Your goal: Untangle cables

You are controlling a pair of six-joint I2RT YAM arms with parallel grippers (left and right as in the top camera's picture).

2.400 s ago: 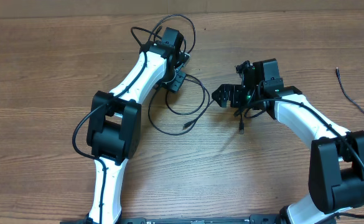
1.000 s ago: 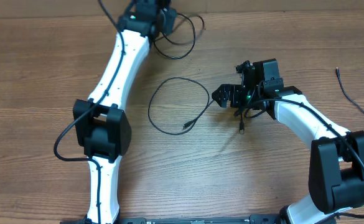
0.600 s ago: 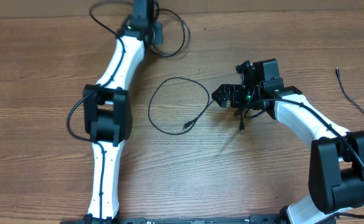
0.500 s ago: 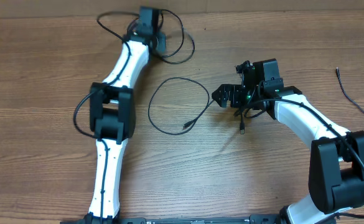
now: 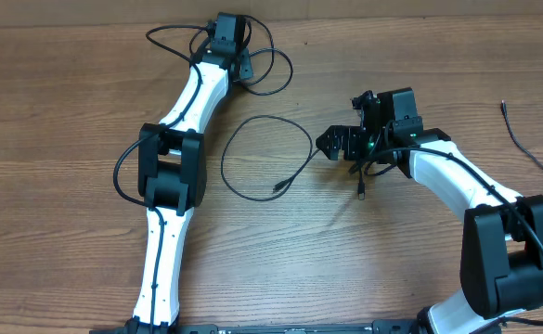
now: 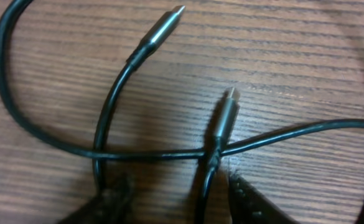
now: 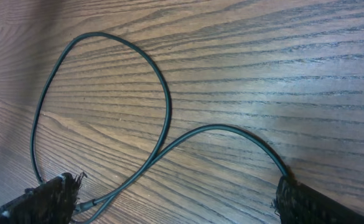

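Lying in three places on the wooden table [image 5: 58,121], the cables split as follows: a tangled pair [image 5: 269,70] at the far edge, a lone loop [image 5: 266,117] mid-table, and a third cord [image 5: 518,139] at the right edge, well apart from the rest. In the left wrist view the tangled pair shows two metal plugs, the long plug [image 6: 163,28] pointing up-right and the short plug [image 6: 229,112] just beside it; one strand crosses both leads below the plugs. Low over this crossing hangs the left gripper [image 6: 178,202], fingers [image 6: 113,199] apart, the short plug's lead passing down between them unpinched, the other lead running by the left finger. The lone loop is a near-closed ring, plug end [image 5: 277,188] toward the near side, the other end toward the right gripper [image 5: 334,144]. Right wrist view: jaws spread wide, loop flat on the wood between the fingertips [image 7: 48,199], cord close to both tips; contact cannot be told. Reach: left arm [image 5: 183,111] stretched toward the far edge, right arm [image 5: 447,176] bent, mid-table
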